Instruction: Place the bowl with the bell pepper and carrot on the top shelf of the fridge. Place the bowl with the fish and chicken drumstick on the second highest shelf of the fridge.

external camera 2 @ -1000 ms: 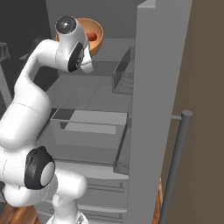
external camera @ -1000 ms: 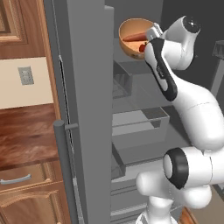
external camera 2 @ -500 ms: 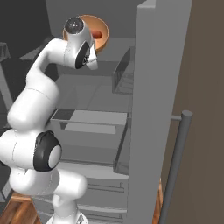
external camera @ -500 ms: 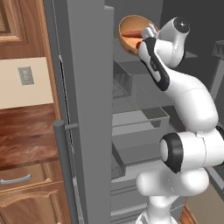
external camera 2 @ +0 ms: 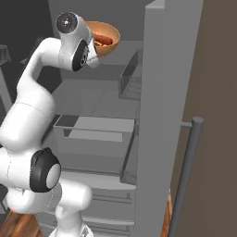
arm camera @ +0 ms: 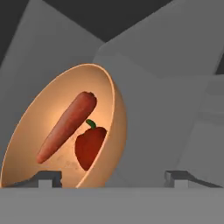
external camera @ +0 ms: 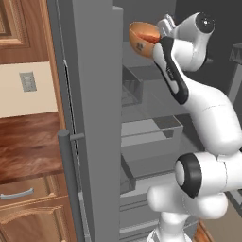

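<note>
While the white arm reaches high into the open fridge, the bowl with the bell pepper and carrot (external camera: pixel 143 38) sits up at the level of the top shelf (external camera 2: pixel 115 61), just beside the gripper (arm camera: pixel 111 177). Seen from the hand camera, the jaws stand wide apart: one dark tip shows at the bowl's near rim, the other well off to the right, with nothing pinched between them. Inside the orange-tan bowl, the carrot (arm camera: pixel 68 126) lies along the inner wall and the bell pepper (arm camera: pixel 89 146) rests just beside it, its green stem up. From the left base camera a small dark mark shows on the bowl's side. The bowl is tilted, not resting flat on the shelf. Below it, clear drawers (external camera: pixel 149 130) fill the fridge's interior, and the grey fridge door (external camera: pixel 92 118) stands open on the left.
</note>
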You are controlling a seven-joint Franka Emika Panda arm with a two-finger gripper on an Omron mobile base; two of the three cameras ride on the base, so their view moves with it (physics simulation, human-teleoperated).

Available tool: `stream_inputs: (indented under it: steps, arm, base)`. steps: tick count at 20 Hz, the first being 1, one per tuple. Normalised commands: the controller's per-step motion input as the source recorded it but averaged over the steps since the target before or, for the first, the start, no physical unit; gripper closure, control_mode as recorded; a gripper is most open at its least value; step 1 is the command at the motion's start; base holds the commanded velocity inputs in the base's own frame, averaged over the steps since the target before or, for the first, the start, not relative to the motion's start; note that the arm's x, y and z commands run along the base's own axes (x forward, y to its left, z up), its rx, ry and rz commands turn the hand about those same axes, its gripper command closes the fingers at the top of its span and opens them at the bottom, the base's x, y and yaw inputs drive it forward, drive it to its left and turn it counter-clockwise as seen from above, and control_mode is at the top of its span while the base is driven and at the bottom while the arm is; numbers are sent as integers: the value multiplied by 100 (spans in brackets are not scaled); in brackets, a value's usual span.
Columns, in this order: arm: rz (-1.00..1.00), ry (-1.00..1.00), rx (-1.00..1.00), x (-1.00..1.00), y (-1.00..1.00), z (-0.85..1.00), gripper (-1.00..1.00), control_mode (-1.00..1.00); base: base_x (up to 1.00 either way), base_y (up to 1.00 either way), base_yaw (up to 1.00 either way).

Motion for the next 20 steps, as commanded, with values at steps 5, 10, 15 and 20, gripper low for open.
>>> stream_inputs:
  steps: [5,10,15,20]
  arm:
    - [-4,-38,-4,-100,30,0,-100,-100]
    - [-5,-5,0,-100,5,0,-100,-100]
    - [-1,9,0,-100,0,-36,-100,-100]
    - [7,24,-1,-97,-17,-91,-100,-100]
  base:
    - [0,0,0]
    - [0,0,0]
    - [0,0,0]
    - [0,0,0]
